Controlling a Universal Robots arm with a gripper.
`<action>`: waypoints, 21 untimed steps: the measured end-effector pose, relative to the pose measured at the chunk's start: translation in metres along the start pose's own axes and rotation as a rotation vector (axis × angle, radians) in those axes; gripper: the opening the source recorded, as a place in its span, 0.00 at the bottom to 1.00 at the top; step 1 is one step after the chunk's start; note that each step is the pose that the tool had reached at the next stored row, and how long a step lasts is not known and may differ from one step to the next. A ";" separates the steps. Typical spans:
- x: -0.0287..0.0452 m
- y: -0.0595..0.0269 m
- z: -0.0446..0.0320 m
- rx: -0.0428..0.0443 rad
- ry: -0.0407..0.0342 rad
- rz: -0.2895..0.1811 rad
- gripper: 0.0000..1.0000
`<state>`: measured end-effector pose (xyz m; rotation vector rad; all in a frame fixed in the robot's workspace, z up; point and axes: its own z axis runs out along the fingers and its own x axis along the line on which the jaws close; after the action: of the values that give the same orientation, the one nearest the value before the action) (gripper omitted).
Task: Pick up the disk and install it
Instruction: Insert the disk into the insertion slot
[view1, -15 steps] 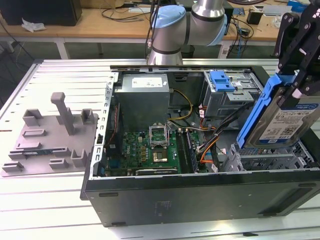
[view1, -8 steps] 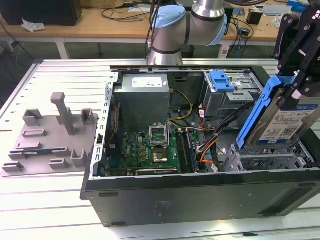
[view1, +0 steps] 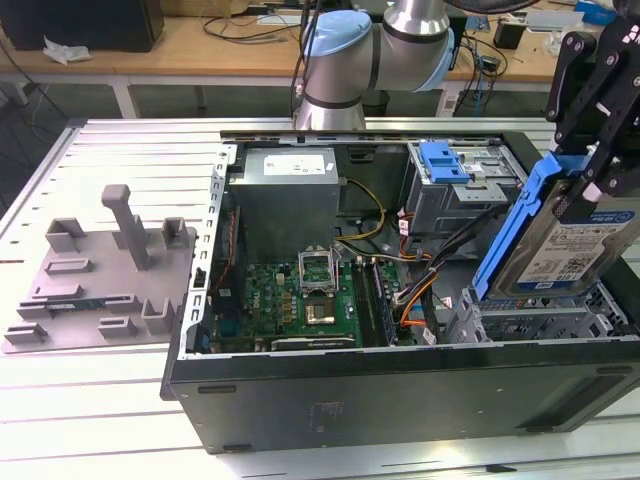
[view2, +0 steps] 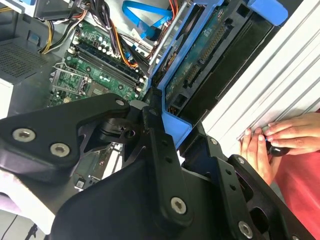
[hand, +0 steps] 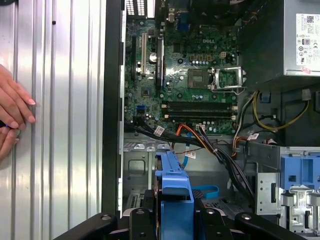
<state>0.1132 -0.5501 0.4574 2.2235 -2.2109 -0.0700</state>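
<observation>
The disk (view1: 572, 248), a silver drive with a white-and-blue label in a bright blue carrier frame, hangs tilted on edge over the open computer case (view1: 400, 390) at the exterior view's right. My black gripper (view1: 592, 185) holds its upper edge. Directly below it lies a grey metal bay (view1: 545, 320) in the case's near right corner. In the second wrist view the disk (view2: 200, 65) shows its connector edge just beyond my gripper (view2: 167, 125). In the first wrist view the blue frame (hand: 174, 195) sits between my fingers (hand: 140, 222).
A grey drive cage with a blue latch (view1: 455, 175) sits at the case's far right, beside bundled cables (view1: 415, 270) and the motherboard (view1: 300, 300). A grey fixture plate with posts (view1: 100, 270) lies on the slatted table. A person's hands (view2: 280, 142) rest on the table beside the case.
</observation>
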 end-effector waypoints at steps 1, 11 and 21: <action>0.0000 0.0000 0.0003 0.0000 0.0001 0.000 0.37; 0.0003 -0.0007 0.0043 0.0000 0.0000 0.000 0.37; 0.0005 -0.0012 0.0107 0.0000 0.0002 0.000 0.37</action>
<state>0.1140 -0.5503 0.4467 2.2235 -2.2108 -0.0698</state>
